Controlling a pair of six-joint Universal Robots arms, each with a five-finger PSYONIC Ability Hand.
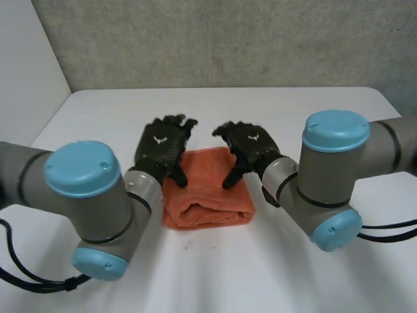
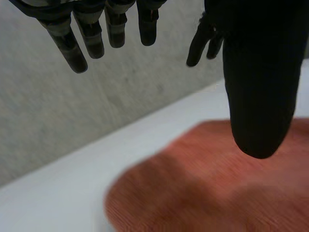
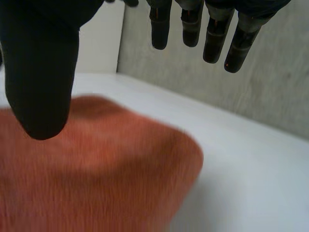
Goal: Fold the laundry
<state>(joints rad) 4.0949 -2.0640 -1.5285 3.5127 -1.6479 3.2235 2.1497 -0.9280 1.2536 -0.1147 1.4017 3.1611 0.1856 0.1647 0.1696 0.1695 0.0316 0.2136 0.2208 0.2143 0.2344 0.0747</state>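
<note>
Folded orange cloth on a white table, with two open hands above its far edge

The white table (image 1: 215, 107) reaches back to a grey wall (image 1: 228, 39). The left arm (image 1: 81, 189) and the right arm (image 1: 335, 173) come in from the left and right sides, and their blue caps hide part of the tabletop. The orange cloth (image 1: 205, 195) lies in the middle of the table between the two wrists, folded into a thick pad with a rounded fold on its near side. The left hand (image 1: 161, 147) is over the far left corner and the right hand (image 1: 251, 145) over the far right corner. Both have relaxed fingers (image 2: 82, 46) spread away from the thumb and hold nothing. Each thumb (image 3: 41, 77) points down at the cloth, but I cannot tell if it touches.
</note>
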